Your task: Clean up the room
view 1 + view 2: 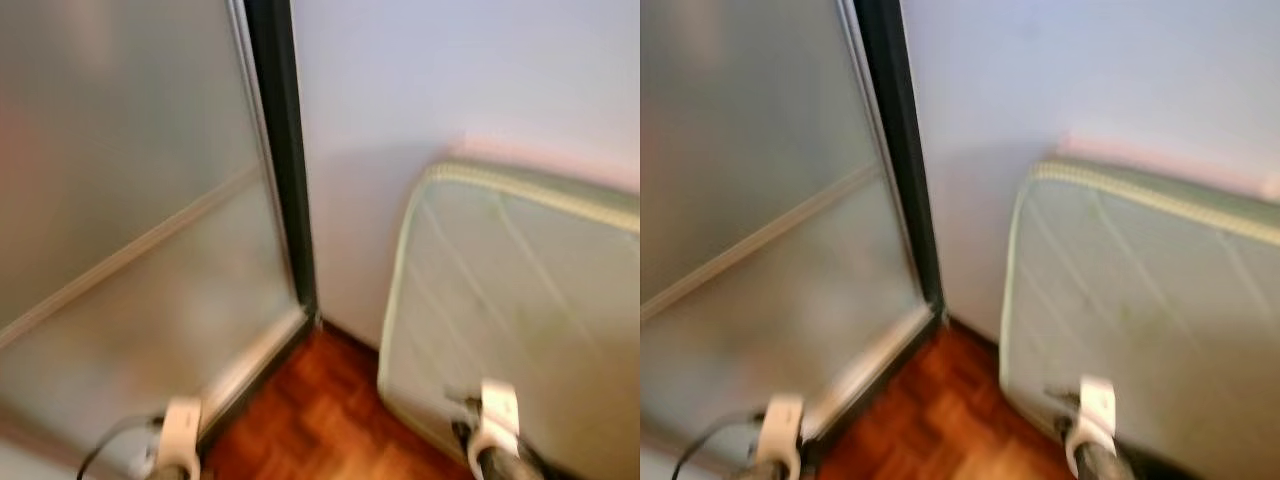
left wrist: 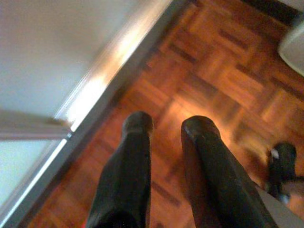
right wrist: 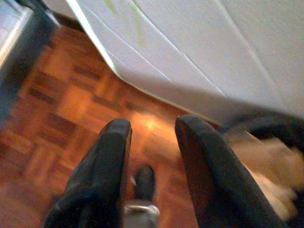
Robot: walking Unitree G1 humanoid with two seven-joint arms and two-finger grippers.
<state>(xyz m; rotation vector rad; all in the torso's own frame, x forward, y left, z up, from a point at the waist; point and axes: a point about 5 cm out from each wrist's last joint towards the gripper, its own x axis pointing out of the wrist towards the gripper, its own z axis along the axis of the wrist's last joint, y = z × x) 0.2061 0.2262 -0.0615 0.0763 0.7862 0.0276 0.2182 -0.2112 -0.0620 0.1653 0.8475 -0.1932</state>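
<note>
A frosted glass sliding door [image 1: 130,200] with a dark upright frame [image 1: 283,150] filled the robot's left side, and everything else sat relative to it. To the right of the frame rose a pale wall [image 1: 450,80], and against that wall, further right of the door, leaned a pale green quilted mattress [image 1: 520,300], its piped edge blurred. Between the door's bottom track and the mattress lay a strip of reddish parquet floor [image 1: 310,410]. No loose item to tidy could be made out on it. The left gripper [image 2: 166,126] hung above the parquet just beside the door's track, its two black fingers spread apart with nothing between them. The right gripper [image 3: 152,126] hung over the floor on the mattress side, well away from the door, fingers likewise parted and empty
</note>
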